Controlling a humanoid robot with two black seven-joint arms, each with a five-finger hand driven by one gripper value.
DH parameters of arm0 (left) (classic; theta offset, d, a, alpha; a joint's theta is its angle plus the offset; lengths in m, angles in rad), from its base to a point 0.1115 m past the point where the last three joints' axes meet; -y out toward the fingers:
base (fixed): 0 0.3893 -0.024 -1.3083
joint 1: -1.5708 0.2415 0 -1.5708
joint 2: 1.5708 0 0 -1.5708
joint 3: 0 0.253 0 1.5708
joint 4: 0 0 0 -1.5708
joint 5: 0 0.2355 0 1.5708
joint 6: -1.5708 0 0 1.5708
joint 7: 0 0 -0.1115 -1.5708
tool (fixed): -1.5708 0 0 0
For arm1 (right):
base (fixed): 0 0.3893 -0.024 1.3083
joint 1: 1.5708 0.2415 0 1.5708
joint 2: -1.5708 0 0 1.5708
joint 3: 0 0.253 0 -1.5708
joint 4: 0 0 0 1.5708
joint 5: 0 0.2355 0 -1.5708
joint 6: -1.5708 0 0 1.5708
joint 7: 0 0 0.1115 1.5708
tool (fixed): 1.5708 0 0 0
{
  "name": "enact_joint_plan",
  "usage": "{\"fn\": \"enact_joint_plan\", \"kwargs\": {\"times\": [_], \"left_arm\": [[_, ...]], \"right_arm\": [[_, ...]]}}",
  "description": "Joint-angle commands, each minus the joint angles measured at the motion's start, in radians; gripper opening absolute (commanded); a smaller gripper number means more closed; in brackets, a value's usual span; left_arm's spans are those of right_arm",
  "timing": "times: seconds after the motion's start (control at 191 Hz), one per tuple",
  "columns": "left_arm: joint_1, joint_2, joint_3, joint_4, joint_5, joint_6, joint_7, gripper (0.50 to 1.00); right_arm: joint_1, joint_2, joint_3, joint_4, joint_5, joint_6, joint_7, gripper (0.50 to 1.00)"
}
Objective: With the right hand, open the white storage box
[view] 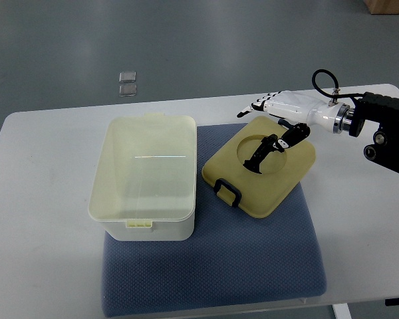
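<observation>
The white storage box [146,176] stands open on the left of the blue mat [213,272], and nothing shows inside it. Its cream lid [266,183], with a black latch [227,191] on the near edge, lies to the box's right on the mat, slightly tilted. My right hand [250,138] reaches in from the right and holds the lid's far edge. A separate black object [263,153] lies across the round recess on top, and the white fingers [251,108] stick out behind the far edge.
The mat lies on a white table [40,173] whose rounded edge runs along the back and left. Two small clear tiles [127,83] lie on the grey floor beyond the table. The right forearm [379,123] hangs over the table's right end.
</observation>
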Motion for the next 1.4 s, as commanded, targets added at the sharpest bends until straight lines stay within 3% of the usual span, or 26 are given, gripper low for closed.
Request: {"fn": "enact_joint_plan", "kwargs": {"times": [0.0, 0.204, 0.341, 0.493, 0.639, 0.807, 1.101, 1.221, 1.394], "left_arm": [[0.0, 0.0, 0.0, 0.0, 0.0, 0.0, 0.0, 1.0], [0.0, 0.0, 0.0, 0.0, 0.0, 0.0, 0.0, 1.0], [0.0, 0.0, 0.0, 0.0, 0.0, 0.0, 0.0, 1.0], [0.0, 0.0, 0.0, 0.0, 0.0, 0.0, 0.0, 1.0], [0.0, 0.0, 0.0, 0.0, 0.0, 0.0, 0.0, 1.0], [0.0, 0.0, 0.0, 0.0, 0.0, 0.0, 0.0, 1.0], [0.0, 0.0, 0.0, 0.0, 0.0, 0.0, 0.0, 1.0], [0.0, 0.0, 0.0, 0.0, 0.0, 0.0, 0.0, 1.0], [0.0, 0.0, 0.0, 0.0, 0.0, 0.0, 0.0, 1.0]], "right_arm": [[0.0, -0.005, 0.003, 0.004, 0.0, -0.002, 0.012, 0.913], [-0.002, -0.005, 0.098, 0.007, 0.069, 0.017, 0.044, 0.909], [-0.002, -0.003, 0.124, -0.004, 0.429, 0.136, 0.023, 0.909], [-0.002, 0.003, 0.126, -0.044, 1.014, 0.312, -0.078, 0.913], [-0.026, 0.018, 0.121, -0.065, 1.449, 0.423, -0.178, 0.913], [-0.06, 0.044, 0.124, -0.094, 1.7, 0.451, -0.265, 0.917], [-0.072, 0.11, 0.162, -0.145, 1.782, 0.507, -0.358, 0.919], [-0.075, 0.121, 0.173, -0.147, 1.867, 0.501, -0.45, 0.921], [-0.085, 0.124, 0.175, -0.148, 1.891, 0.491, -0.45, 0.924]]}}
